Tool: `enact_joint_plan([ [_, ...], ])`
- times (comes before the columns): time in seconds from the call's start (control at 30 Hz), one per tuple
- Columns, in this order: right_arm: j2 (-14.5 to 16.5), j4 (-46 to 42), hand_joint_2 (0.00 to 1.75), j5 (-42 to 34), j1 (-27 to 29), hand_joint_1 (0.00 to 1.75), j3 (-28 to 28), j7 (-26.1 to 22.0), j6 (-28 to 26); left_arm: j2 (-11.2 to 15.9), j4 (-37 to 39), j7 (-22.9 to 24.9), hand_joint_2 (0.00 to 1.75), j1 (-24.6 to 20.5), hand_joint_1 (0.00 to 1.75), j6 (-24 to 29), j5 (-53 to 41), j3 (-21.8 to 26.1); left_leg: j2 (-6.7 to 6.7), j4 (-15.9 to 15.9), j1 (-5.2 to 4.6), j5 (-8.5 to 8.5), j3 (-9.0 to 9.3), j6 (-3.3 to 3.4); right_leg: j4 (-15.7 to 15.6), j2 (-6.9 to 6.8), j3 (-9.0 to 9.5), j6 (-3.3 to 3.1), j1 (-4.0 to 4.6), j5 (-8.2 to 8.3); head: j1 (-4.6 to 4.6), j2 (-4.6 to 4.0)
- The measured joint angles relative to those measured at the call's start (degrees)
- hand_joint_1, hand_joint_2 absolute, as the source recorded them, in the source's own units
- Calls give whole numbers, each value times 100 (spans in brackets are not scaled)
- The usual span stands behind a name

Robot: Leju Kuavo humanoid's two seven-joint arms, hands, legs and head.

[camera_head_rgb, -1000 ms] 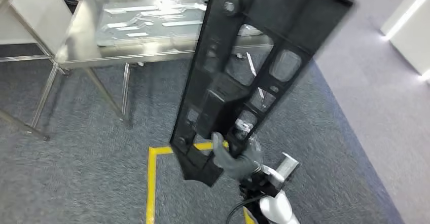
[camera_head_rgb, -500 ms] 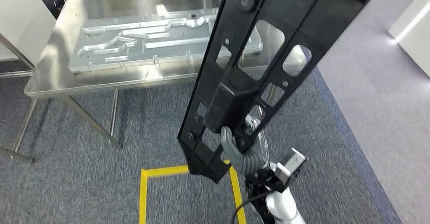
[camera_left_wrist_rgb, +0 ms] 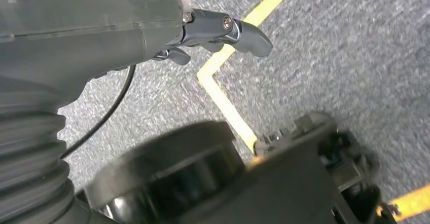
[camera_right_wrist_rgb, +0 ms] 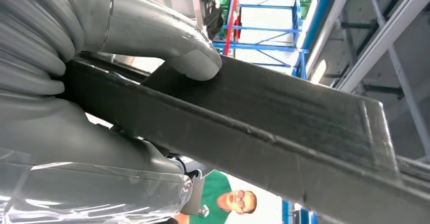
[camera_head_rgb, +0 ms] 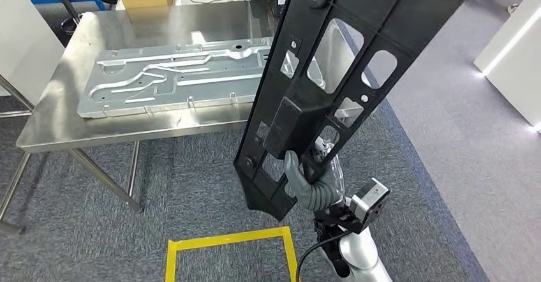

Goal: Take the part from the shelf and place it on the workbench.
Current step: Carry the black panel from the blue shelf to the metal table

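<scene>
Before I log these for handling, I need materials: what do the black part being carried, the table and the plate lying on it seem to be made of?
Black part: likely molded plastic, matte, with ribs and cutouts.
Table: looks like stainless steel, brushed and reflective.
Plate: seemingly bare aluminium or steel, dull silver with pressed grooves.

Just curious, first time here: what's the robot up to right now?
Right hand grips black part, raised. Left hand holds nothing. Workbench ahead; metal plate lies on it.
</scene>
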Motion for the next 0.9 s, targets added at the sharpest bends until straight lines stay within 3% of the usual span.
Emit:
enact_joint_plan([
  [0.07,1,-2,175,-2,-15,175,-13,-1,-14,1,0,11,175,11,0,10,3,7,26,-13,7,24,103,25,447,-21,-233,72,-43,-217,20,-1],
  [0.13,0,-1,175,-1,-8,175,-36,-2,-34,8,0,21,175,43,0,25,20,17,33,-21,18,-63,217,7,1072,-34,-687,135,-107,-468,29,0],
  [0.2,-1,1,175,5,8,175,-58,-2,-52,13,0,25,175,78,0,45,49,27,24,-47,48,-178,373,-35,1252,-50,-1007,178,-157,-547,30,0],
  [0.23,-1,1,175,9,13,175,-69,-2,-57,13,0,26,175,91,0,52,62,29,17,-71,69,-247,480,-59,1067,-59,-1042,197,-173,-484,30,-1],
  [0.27,-2,1,175,16,17,175,-79,-2,-60,13,0,26,175,104,0,60,77,31,12,-101,89,-325,599,-87,736,-74,-1014,215,-182,-299,31,0],
  [0.3,-4,5,175,26,23,175,-92,-1,-60,14,0,27,175,117,0,63,91,36,13,-131,102,-411,728,-121,373,-105,-967,222,-185,73,32,-1],
  [0.37,-8,24,175,57,30,175,-118,7,-54,19,-1,29,175,123,0,72,127,55,25,-262,111,-566,951,-202,-69,-164,-876,170,-160,581,38,0],
  [0.4,-5,28,175,73,29,175,-127,8,-50,25,-2,29,175,116,0,77,141,66,39,-319,100,-586,1062,-244,-134,-173,-830,116,-146,668,40,0],
  [0.47,16,17,175,97,5,175,-135,1,-39,37,-4,28,175,81,0,83,169,87,63,-125,80,-396,1081,-323,-170,-148,-662,3,-148,477,35,2],
  [0.5,28,13,175,108,-7,175,-141,-5,-33,43,-4,24,175,74,0,84,175,98,69,232,72,-202,933,-356,-218,-146,-541,-39,-165,393,25,1],
  [0.53,38,12,175,121,-15,175,-146,-10,-26,45,-4,18,175,65,0,84,183,112,69,673,73,-47,664,-382,-258,-154,-411,-75,-179,316,-2,1],
  [0.57,45,13,175,136,-13,175,-151,-12,-19,47,-4,7,175,53,0,84,189,128,70,1110,79,-10,336,-405,-299,-167,-275,-101,-188,232,-25,0],
  [0.6,46,19,175,149,-9,175,-155,-10,-13,46,-4,-6,175,38,0,84,193,144,70,1424,83,-117,11,-424,-331,-188,-138,-116,-189,140,-50,0],
  [0.63,48,26,175,157,-5,175,-156,-9,-9,46,-4,-18,175,17,0,85,199,157,70,1589,86,-368,-270,-435,-362,-205,3,-122,-187,56,-66,0],
  [0.7,48,44,175,163,1,175,-157,-7,-6,46,-4,-31,175,-28,0,91,204,177,72,1566,86,-946,-660,-434,-412,-241,295,-120,-185,-116,-73,1],
  [0.73,48,52,175,164,2,175,-157,-8,-5,46,-4,-32,175,-41,0,95,206,182,73,1410,85,-1090,-784,-416,-423,-254,434,-116,-183,-202,-73,0],
  [0.77,48,60,175,166,6,175,-158,-9,-7,46,-4,-32,175,-51,0,98,207,186,82,1164,82,-990,-872,-384,-430,-266,563,-109,-178,-300,-75,1],
  [0.8,46,66,175,171,18,175,-160,-12,-15,46,-4,-33,175,-53,0,99,207,188,114,851,75,-577,-933,-339,-433,-279,667,-101,-172,-396,-74,1],
  [0.87,42,78,175,186,63,175,-169,-26,-38,46,-3,-40,175,-61,0,99,205,193,181,366,44,429,-985,-276,-394,-278,826,-55,-142,-592,-71,0],
  [0.9,39,75,175,197,85,175,-174,-31,-50,46,-3,-41,175,-75,0,99,201,195,201,277,28,758,-983,-260,-373,-276,873,-24,-130,-679,-68,-1],
])
